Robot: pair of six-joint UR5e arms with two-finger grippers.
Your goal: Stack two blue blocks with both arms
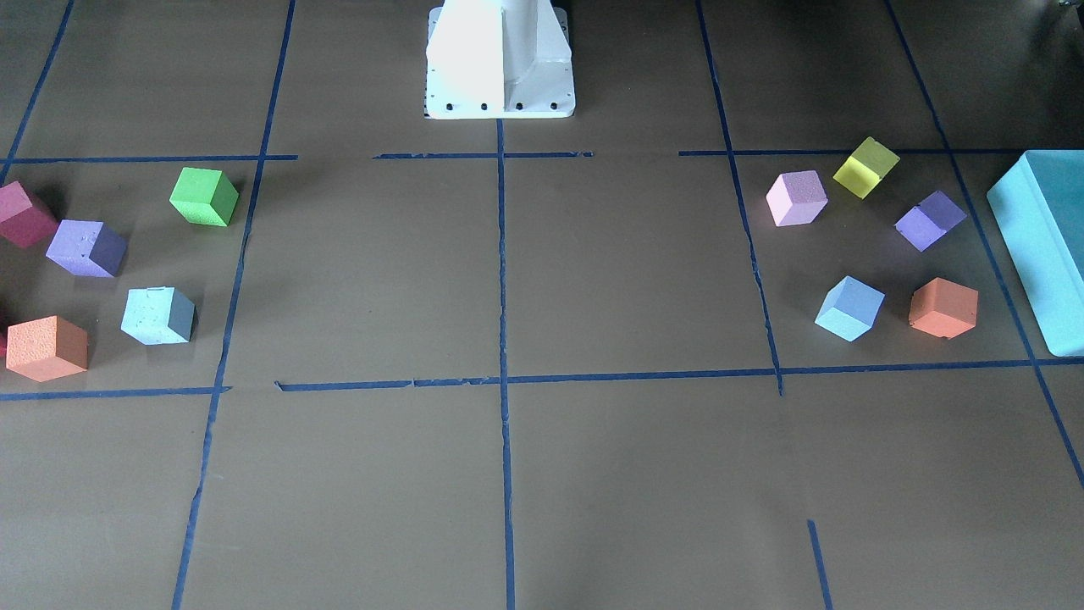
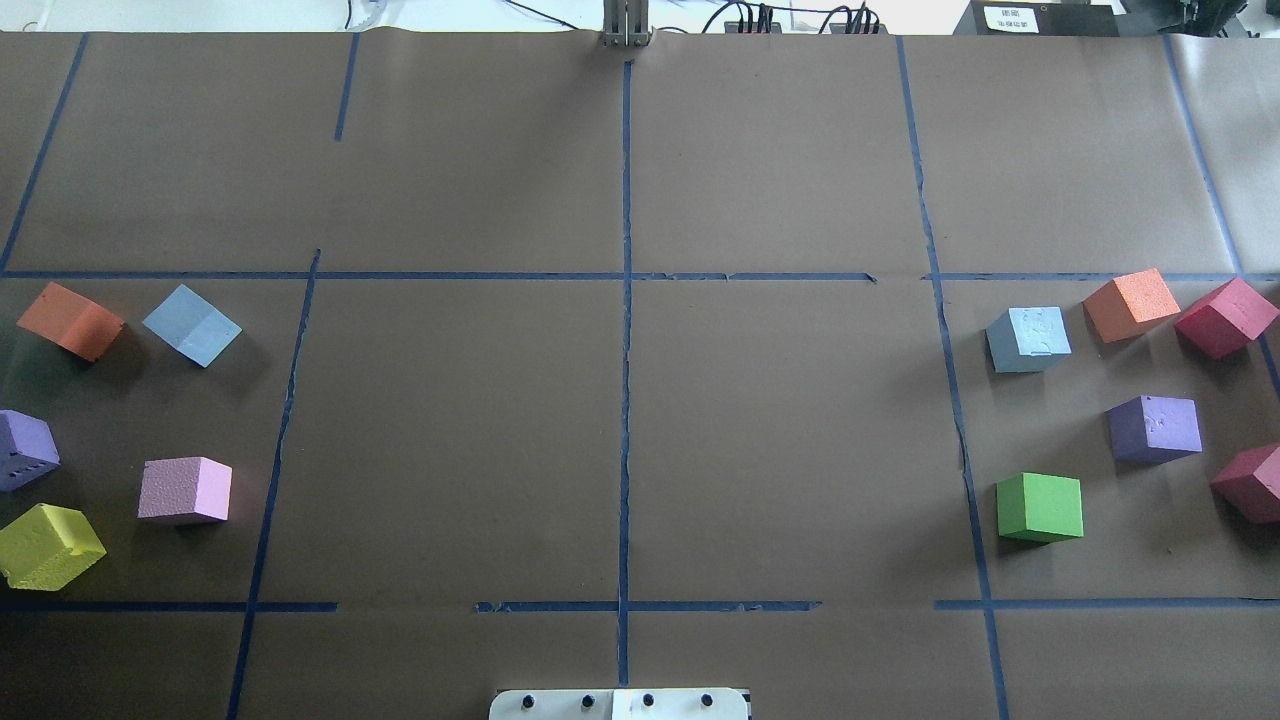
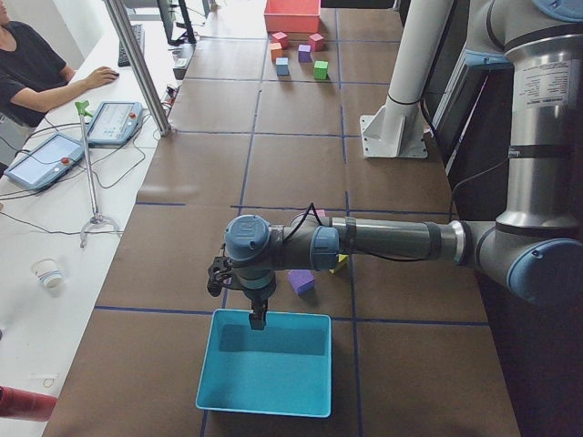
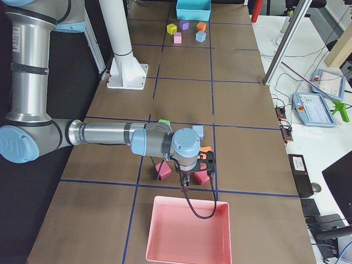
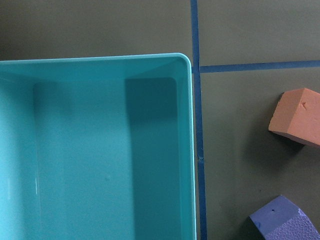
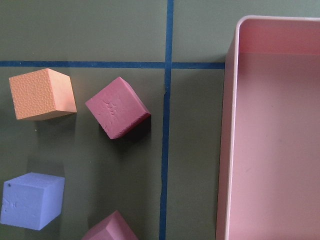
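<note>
Brown taped table (image 2: 780, 420); blue blocks (image 2: 192, 325) (image 2: 1028, 339) well apart; left pincer (image 3: 259, 320), right pincer (image 4: 185, 187) grip: open or shut, cannot tell; both empty; arm sticker (image 3: 539, 91) illegible.

Teal box (image 1: 1046, 246) runs off the front view's right edge, with only part of it in frame. The left gripper (image 3: 259, 319) seems to hang over that box's rim, its fingers too small to read. Just beside the box, a purple cube (image 5: 282, 220) is clipped by the wrist picture's bottom edge. At the table's end opposite the box, the right gripper (image 4: 185, 186) is equally unreadable.
</note>
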